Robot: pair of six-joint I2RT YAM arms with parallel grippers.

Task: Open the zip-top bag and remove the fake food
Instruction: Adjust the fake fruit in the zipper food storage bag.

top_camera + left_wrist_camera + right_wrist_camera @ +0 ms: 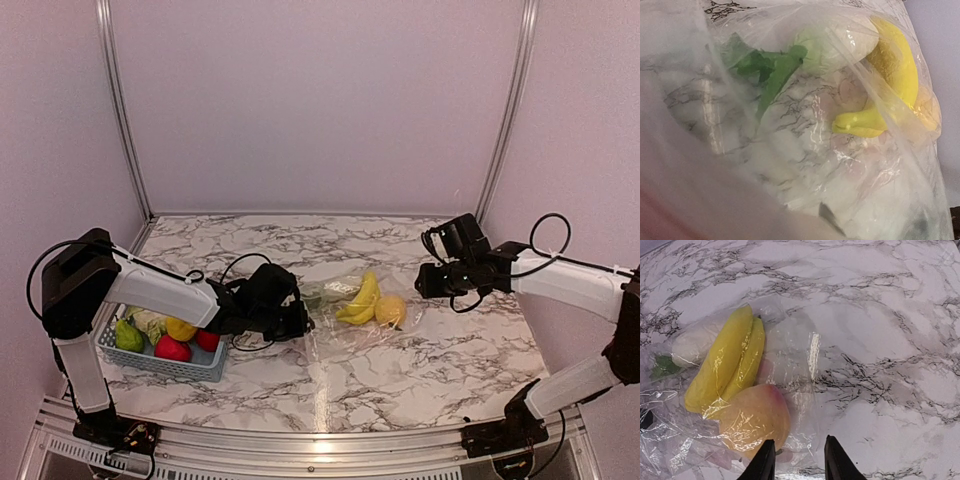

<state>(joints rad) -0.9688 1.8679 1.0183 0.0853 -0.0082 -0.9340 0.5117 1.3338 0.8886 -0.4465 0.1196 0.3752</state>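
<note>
The bag [342, 336] lies flat on the table [430, 375] between the two arms, and it holds bananas [362, 298], a round yellow-orange fruit [390, 311] touching them, and a pale leafy vegetable [690, 345] on the bananas' far side. The left end effector [295, 318] sits at the bag's left edge. Its wrist camera looks through crinkled plastic, so I cannot tell whether it is parted or gripping. The right end effector [425, 281] hovers just beside the bag's right edge near the round fruit. Its fingers [764, 462] are parted a little and hold nothing. Left of the bag, a basket [190, 368] holds a pear [128, 336], cabbage [150, 322], lemon [181, 328] and two apples [172, 349].
</note>
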